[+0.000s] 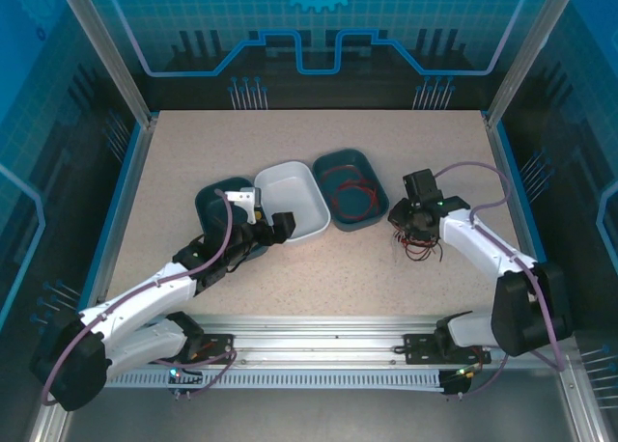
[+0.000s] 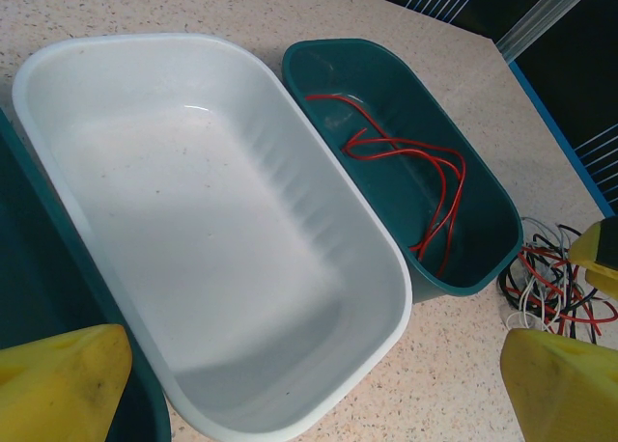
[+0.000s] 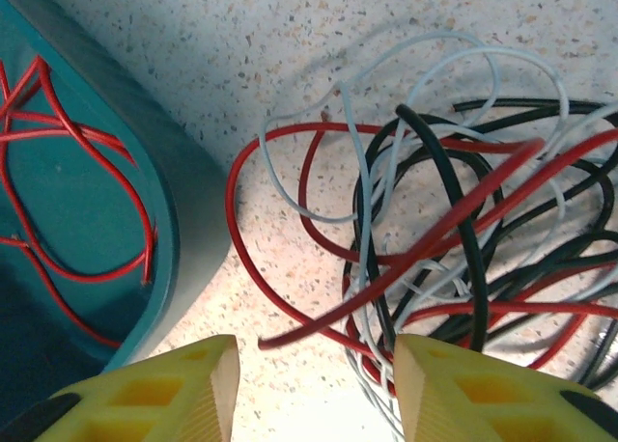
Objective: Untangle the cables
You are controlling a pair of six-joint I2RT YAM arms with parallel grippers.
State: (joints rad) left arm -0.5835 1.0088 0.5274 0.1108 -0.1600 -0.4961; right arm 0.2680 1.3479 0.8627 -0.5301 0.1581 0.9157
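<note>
speckled table (image 1: 174, 172) carrying a white bin (image 1: 290, 183) and a teal bin (image 1: 379, 199), which holds loose red cables (image 1: 352, 193). left gripper (image 1: 261, 225), jaws wide, over the white bin. right gripper (image 3: 314, 384), jaws partly apart, nothing visibly pinched, directly above the cable tangle (image 3: 454, 249) lying just beside the teal bin; judged the nearer arm.

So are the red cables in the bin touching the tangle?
Apart: right wrist view shows the teal bin wall between the red cables and the tangle.
</note>
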